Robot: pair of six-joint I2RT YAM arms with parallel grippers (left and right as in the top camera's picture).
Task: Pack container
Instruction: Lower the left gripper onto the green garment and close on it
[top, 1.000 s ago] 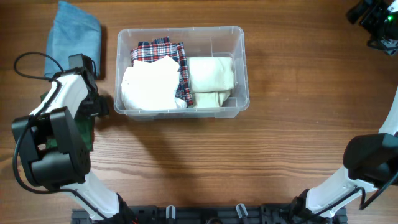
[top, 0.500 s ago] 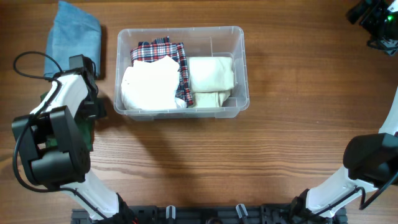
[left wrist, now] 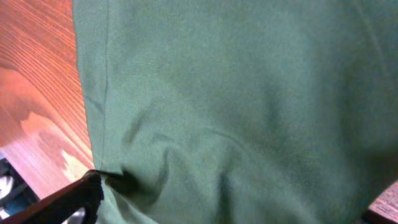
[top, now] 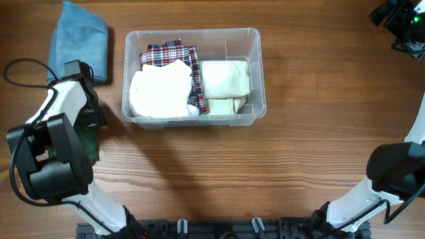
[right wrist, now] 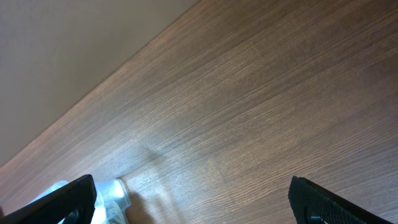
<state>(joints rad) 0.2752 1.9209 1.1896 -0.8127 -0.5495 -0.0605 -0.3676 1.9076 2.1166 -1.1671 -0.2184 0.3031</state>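
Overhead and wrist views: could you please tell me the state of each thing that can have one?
Container: open, no lid, partly packed.
Plaid cloth: folded, in the container, partly under the white one.
White cloth: folded, in the container.
Cream cloth: folded, in the container.
Blue cloth: folded, on the table, outside.
Green cloth: outside, creased.
Left gripper: open, over the green cloth.
Right gripper: open, empty.

Between the matt black left fingers (left wrist: pixel 65 200) lies a dark green cloth (left wrist: pixel 249 106), soft, matt and faintly creased. Beyond the right fingers (right wrist: pixel 62 199), the brown wooden table (right wrist: pixel 249 112) looks smooth and satin. The clear rectangular plastic container (top: pixel 260 79) is glossy.
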